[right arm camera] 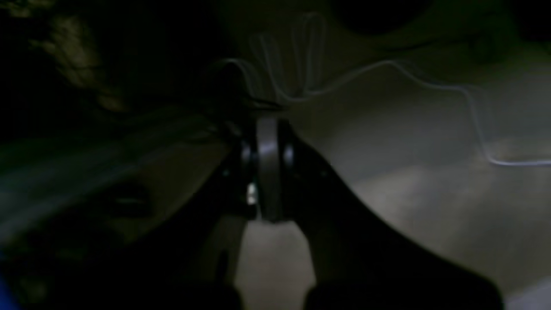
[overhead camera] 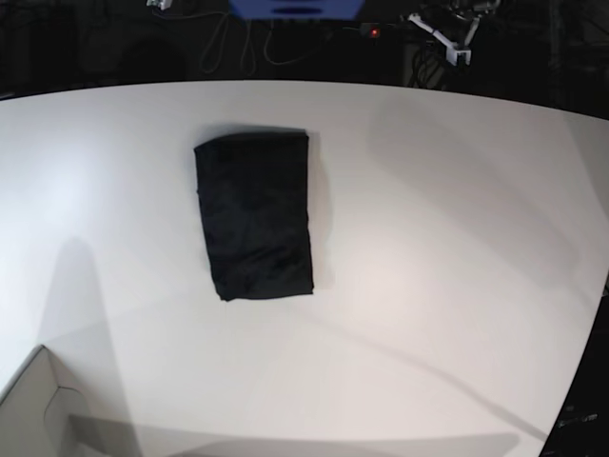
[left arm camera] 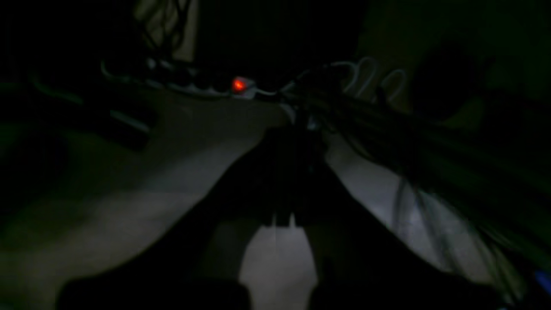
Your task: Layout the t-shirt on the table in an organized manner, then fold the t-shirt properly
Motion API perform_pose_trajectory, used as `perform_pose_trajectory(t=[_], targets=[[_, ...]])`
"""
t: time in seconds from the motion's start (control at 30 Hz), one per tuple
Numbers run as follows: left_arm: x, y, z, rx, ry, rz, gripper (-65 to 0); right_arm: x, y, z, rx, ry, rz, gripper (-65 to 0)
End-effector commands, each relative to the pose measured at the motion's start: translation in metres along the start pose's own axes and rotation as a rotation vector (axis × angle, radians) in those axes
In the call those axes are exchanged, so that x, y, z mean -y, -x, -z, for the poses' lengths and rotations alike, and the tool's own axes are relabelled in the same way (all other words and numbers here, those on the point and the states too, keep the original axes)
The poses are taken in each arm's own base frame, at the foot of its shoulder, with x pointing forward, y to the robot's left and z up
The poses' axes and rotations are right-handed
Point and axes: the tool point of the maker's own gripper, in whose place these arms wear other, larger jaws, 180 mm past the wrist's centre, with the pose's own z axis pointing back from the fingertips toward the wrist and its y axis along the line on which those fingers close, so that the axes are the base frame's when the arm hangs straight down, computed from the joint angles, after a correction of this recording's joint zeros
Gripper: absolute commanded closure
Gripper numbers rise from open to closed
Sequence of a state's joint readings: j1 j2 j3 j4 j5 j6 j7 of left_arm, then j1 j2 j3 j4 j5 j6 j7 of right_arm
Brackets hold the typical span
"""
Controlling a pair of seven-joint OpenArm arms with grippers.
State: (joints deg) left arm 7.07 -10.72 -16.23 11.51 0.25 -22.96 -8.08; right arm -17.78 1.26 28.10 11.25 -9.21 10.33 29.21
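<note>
At the 7 o'clock corner of the base view a pale box pokes in, nearest of all, and past it the table runs white and bare to its curved far edge. The shirt lies on it a little toward 10 o'clock from the middle, well apart from the box and from every edge. By the look of it the task is all but finished: the shirt is already a compact upright rectangle, long sides straight, no sleeve or collar sticking out, corners roughly square, the near hem a touch uneven at its 7 o'clock corner. It is plain black, matte, with faint creases only. Nothing seems left beyond perhaps a small tidy. Neither arm shows over the table. In the dim wrist views the left gripper and the right gripper are each clenched on nothing, jaws together, hanging over a shadowed floor. Farthest off, cables trail there and a red light glows.
</note>
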Motion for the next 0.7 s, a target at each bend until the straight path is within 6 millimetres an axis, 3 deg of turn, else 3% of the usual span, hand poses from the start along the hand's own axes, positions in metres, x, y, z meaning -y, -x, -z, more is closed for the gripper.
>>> perform_pose_trajectory(t=[0.0,0.07,0.23,0.4,0.67], targets=[[-0.013,0.004,-0.001,-0.013,-0.057,0.025,0.0,0.012,0.002,-0.001,0.006,0.036,-0.074,0.0],[-0.028,0.000,0.001,-0.024,-0.171,0.049,0.0,0.027,-0.003,-0.001,0.014,0.101,-0.255,0.0],[-0.016,0.000,0.008,-0.029,-0.231,0.061,0.0,0.051,-0.025,-0.003,0.057,0.242,-0.569,0.0],[0.003,0.005,0.013,-0.034,-0.206,0.050,0.0,0.047,-0.017,0.001,0.003,0.226,-0.553,0.0],[0.002,0.004,0.013,-0.031,-0.207,0.053,0.0,0.025,-0.017,0.005,0.006,0.198,-0.531,0.0]])
